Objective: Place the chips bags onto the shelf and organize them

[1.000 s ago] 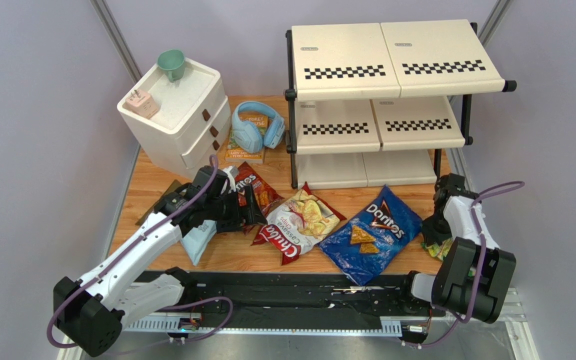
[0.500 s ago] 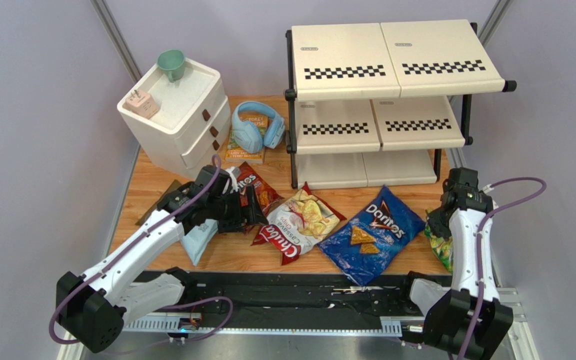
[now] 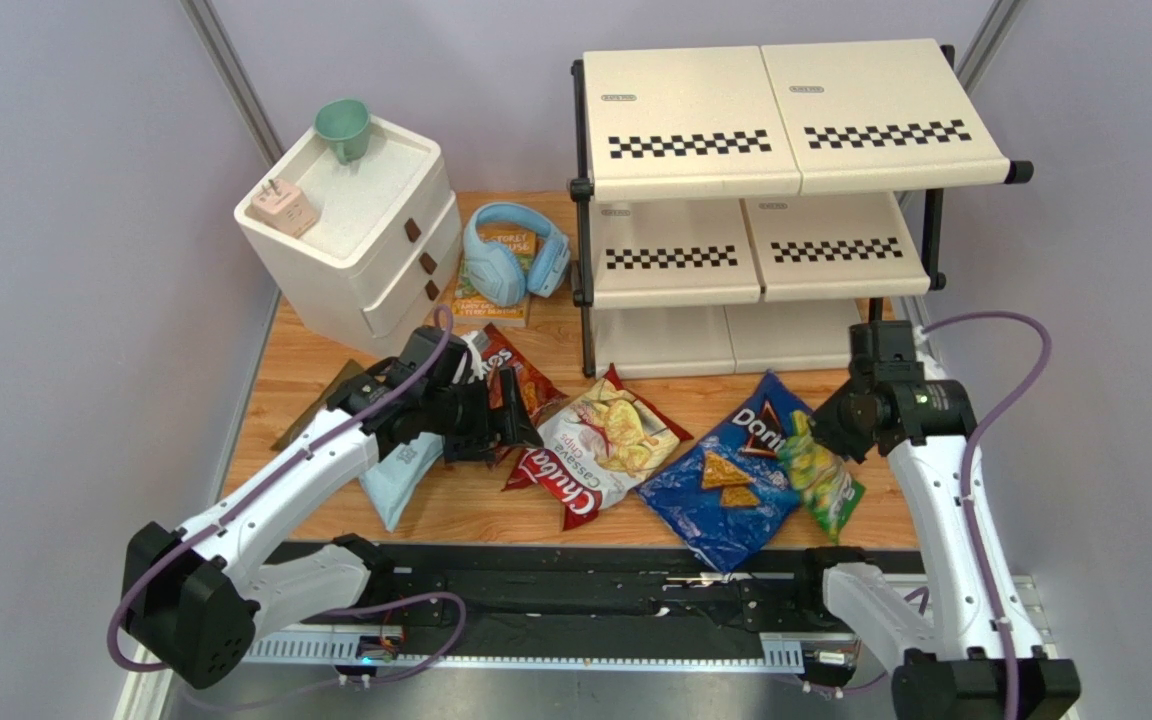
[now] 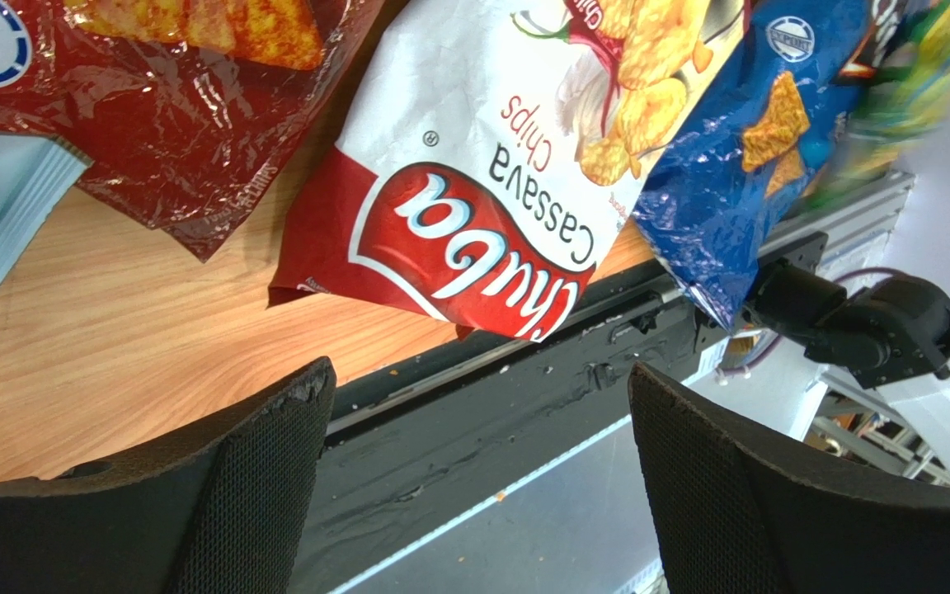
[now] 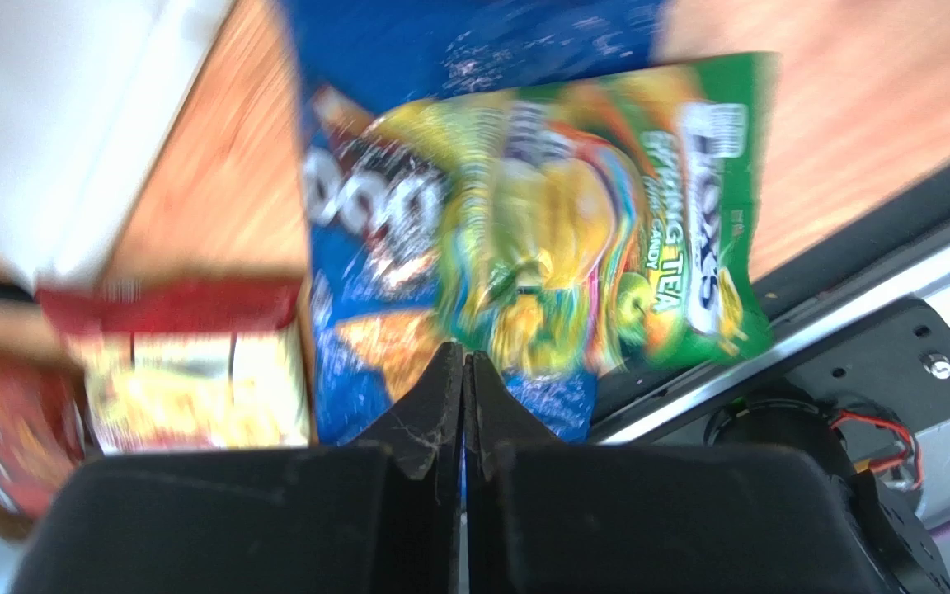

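Risk: thin edge pinch on green bag (image 5: 592, 235); could slip out on the way to the shelf (image 3: 778, 120)
Right gripper (image 5: 465, 371) fingers pressed together on one edge of the bag, rest hanging free; it dangles at lower right of the top view over the blue Doritos bag (image 3: 687, 503); slick foil plus a swing may peel it loose or catch a shelf pole; left gripper (image 4: 480, 378) spread wide, holding nothing, white-and-red bag (image 4: 480, 186) just ahead
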Motion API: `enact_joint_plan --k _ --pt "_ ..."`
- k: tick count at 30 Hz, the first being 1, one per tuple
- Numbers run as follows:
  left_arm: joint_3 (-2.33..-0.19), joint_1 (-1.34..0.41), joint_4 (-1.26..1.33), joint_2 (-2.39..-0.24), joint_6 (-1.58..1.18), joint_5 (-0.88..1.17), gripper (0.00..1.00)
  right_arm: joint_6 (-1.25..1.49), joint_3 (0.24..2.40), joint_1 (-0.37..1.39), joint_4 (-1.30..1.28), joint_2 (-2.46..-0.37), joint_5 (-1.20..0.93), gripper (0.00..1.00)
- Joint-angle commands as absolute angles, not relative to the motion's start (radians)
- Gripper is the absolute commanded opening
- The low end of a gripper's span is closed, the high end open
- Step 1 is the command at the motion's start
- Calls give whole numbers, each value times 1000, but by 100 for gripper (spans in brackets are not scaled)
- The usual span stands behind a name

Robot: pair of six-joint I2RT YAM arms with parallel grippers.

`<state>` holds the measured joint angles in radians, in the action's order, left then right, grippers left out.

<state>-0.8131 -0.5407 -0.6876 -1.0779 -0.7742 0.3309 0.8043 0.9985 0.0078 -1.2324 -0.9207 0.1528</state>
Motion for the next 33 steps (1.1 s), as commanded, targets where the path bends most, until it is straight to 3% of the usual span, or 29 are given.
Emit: enact_joint_plan --k 1,7,8,9,10,12,14,21,33 --pt "-874 -543 -646 -1095 -733 367 92 857 1095 260 -1229 -934 198 0" --pt "-914 -571 -643 -1132 -707 380 92 871 1160 408 -1253 -997 229 1" --pt "-931 -580 -643 -1147 -698 380 92 879 1151 408 -1268 -996 262 5" --pt "-940 -595 -646 -1153 -693 373 93 897 1131 407 -1279 -994 291 31" --pt "-959 -604 -652 -1164 -692 368 93 914 1115 405 -1296 -986 325 45" --pt "-968 -621 -655 -1172 -690 364 93 919 1088 379 -1316 -979 364 67" --pt "-966 -627 -657 -1177 -690 364 93 920 1043 310 -1336 -979 344 73" --pt "-919 -629 -655 -1161 -689 360 93 902 888 138 -1279 -988 278 73" --pt "-910 -629 -667 -1146 -675 347 93 874 828 100 -1129 -1179 255 70"
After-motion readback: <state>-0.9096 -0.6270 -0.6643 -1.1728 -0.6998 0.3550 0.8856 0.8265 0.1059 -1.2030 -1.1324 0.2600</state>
